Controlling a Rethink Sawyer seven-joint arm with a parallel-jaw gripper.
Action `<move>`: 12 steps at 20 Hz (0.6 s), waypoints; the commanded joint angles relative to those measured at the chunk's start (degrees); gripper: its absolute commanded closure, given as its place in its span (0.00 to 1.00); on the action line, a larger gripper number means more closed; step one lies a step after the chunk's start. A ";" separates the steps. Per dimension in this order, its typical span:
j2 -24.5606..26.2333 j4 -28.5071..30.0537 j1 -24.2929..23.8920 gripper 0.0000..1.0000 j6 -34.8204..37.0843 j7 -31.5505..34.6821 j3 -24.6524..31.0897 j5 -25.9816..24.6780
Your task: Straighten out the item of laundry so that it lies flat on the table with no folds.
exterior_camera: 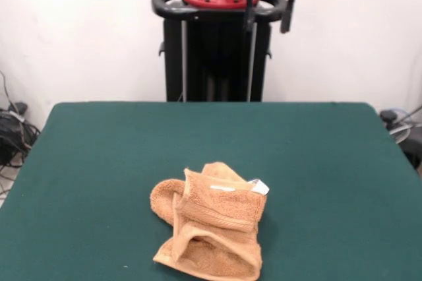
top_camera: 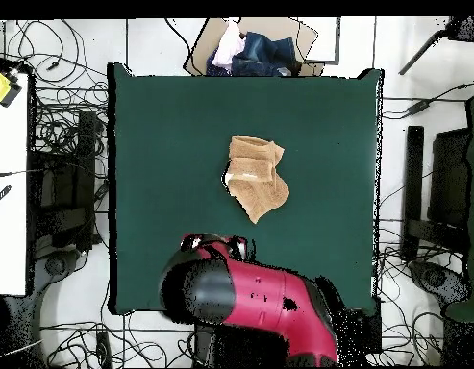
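Note:
The orange-tan towel (exterior_camera: 211, 228) lies crumpled on the dark green table (exterior_camera: 99, 149), about the middle of its depth and width. It is bunched into several folds, with a rolled lobe at its left and a small white tag (exterior_camera: 258, 187) at its upper right. In the overhead view the towel (top_camera: 255, 178) sits near the middle of the table (top_camera: 163, 125). My gripper (exterior_camera: 287, 14) hangs from the drawn-back red arm (top_camera: 250, 298) over my side of the table, far from the towel and touching nothing.
The black pedestal (exterior_camera: 217, 50) stands behind the table's far edge. Cables (exterior_camera: 13, 129) lie on the floor at both sides. A box of clothes (top_camera: 250, 48) sits beyond the table's edge opposite the robot. A white bench (top_camera: 5, 173) stands at the overhead view's left.

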 commanded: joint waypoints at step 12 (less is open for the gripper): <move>22.29 -5.20 0.53 0.00 -13.62 7.34 4.64 -4.32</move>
